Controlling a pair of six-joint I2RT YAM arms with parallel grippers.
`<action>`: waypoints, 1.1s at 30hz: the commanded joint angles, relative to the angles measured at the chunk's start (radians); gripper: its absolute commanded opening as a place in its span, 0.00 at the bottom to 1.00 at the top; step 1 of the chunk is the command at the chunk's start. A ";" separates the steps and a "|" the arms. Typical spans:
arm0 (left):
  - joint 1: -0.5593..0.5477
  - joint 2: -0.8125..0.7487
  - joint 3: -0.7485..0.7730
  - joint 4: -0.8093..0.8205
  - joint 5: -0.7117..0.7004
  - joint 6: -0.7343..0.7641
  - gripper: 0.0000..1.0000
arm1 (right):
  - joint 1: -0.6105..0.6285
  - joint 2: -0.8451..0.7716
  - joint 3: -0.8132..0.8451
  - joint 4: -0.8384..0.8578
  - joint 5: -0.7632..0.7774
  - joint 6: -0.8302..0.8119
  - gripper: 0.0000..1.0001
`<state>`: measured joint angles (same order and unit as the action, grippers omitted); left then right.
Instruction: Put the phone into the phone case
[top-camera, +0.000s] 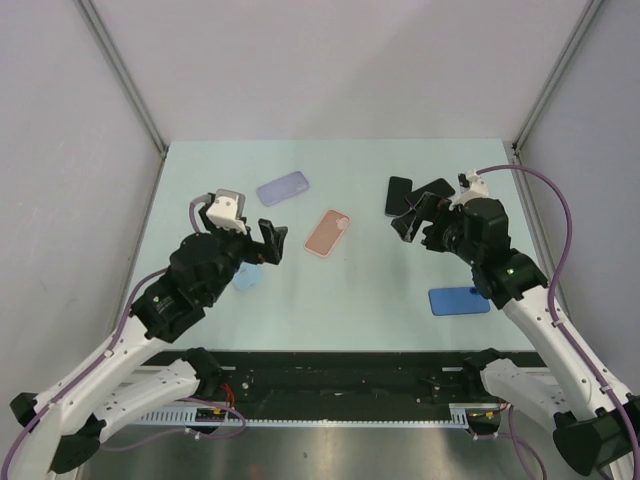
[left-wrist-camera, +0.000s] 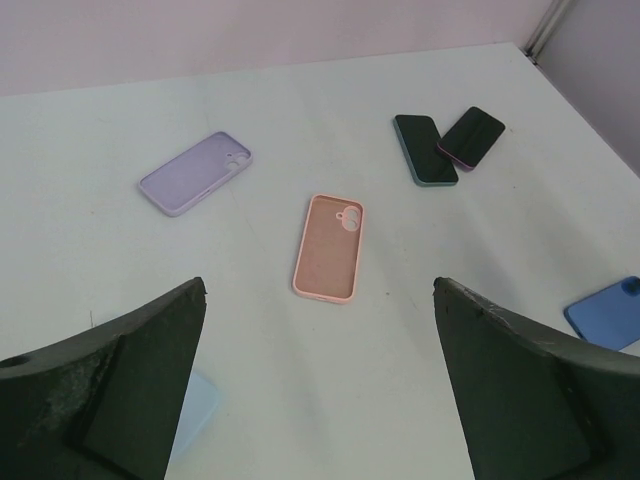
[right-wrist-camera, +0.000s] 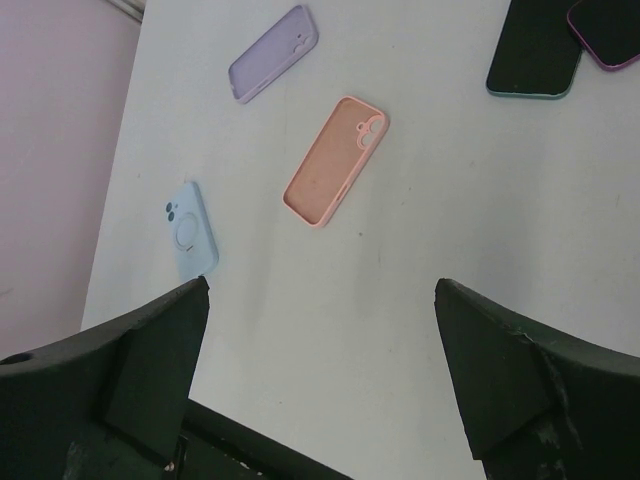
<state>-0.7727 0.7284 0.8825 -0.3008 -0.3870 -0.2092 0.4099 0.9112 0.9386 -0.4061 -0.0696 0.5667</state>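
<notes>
Two dark phones lie screen up at the back right, touching at a corner: one with a green edge (top-camera: 399, 195) (left-wrist-camera: 425, 148) (right-wrist-camera: 535, 50) and one with a pink edge (top-camera: 433, 189) (left-wrist-camera: 471, 137) (right-wrist-camera: 608, 25). A pink case (top-camera: 327, 232) (left-wrist-camera: 329, 248) (right-wrist-camera: 336, 160) lies hollow side up in the middle. My left gripper (top-camera: 262, 248) (left-wrist-camera: 320, 292) is open and empty, left of the pink case and above the table. My right gripper (top-camera: 415, 222) (right-wrist-camera: 322, 290) is open and empty, hovering just in front of the phones.
A lilac case (top-camera: 283, 188) (left-wrist-camera: 195, 173) (right-wrist-camera: 273, 54) lies at the back left. A light blue case (top-camera: 245, 278) (left-wrist-camera: 195, 410) (right-wrist-camera: 190, 231) lies back up under my left arm. A blue case (top-camera: 459, 300) (left-wrist-camera: 608, 312) lies near the front right.
</notes>
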 joint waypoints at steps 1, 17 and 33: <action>-0.004 0.009 0.026 0.017 -0.053 0.002 1.00 | -0.008 -0.012 0.009 0.004 -0.012 0.001 1.00; 0.346 0.472 0.260 -0.440 -0.032 -0.418 1.00 | -0.037 -0.023 0.009 -0.083 -0.039 -0.060 1.00; 0.469 0.971 0.357 -0.529 -0.021 -0.475 0.97 | -0.034 -0.101 -0.014 -0.077 -0.096 -0.083 1.00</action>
<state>-0.3115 1.6981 1.1992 -0.7967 -0.3977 -0.6304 0.3756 0.8406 0.9295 -0.5034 -0.1455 0.5014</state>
